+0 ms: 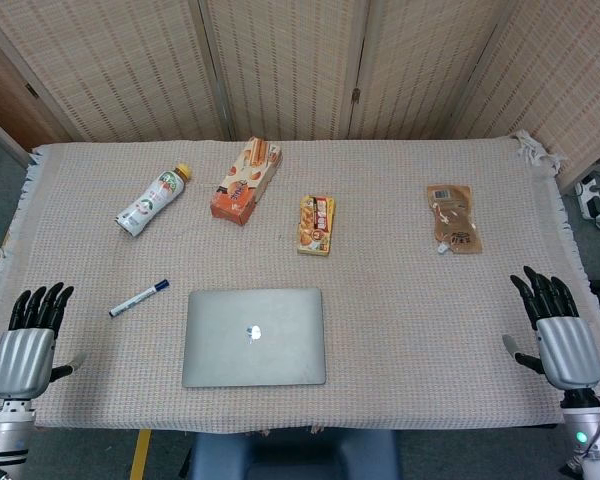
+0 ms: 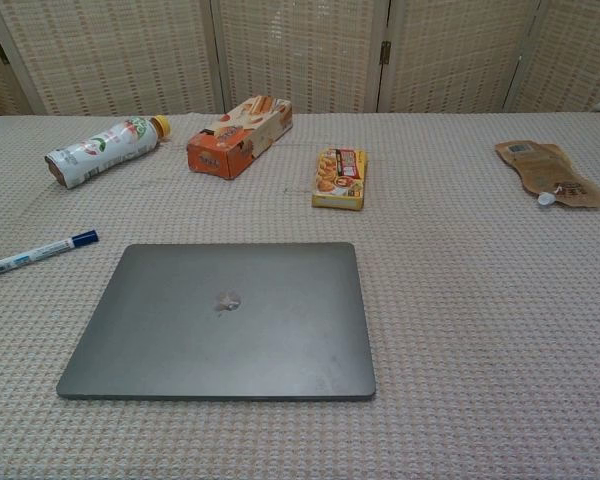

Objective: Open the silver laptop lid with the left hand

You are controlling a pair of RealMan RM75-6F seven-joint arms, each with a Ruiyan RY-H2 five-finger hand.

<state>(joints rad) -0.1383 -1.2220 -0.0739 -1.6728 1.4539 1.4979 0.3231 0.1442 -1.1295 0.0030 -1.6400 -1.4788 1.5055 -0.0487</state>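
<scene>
The silver laptop (image 1: 254, 336) lies closed between two empty, straight-fingered hands — left hand (image 1: 27, 345) just beyond the marker (image 1: 139, 298), right hand (image 1: 560, 335) well apart.

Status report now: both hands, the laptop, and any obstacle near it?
Left hand open, right hand open, both at table edges. Silver laptop closed, flat, untouched. Marker lies left of it, apart; nothing on the lid.

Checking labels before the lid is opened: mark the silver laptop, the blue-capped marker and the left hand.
silver laptop (image 1: 254, 336): head view, middle of the closed lid.
blue-capped marker (image 1: 138, 298): head view, middle of the white barrel.
left hand (image 1: 25, 350): head view, silver back of the hand.
</scene>
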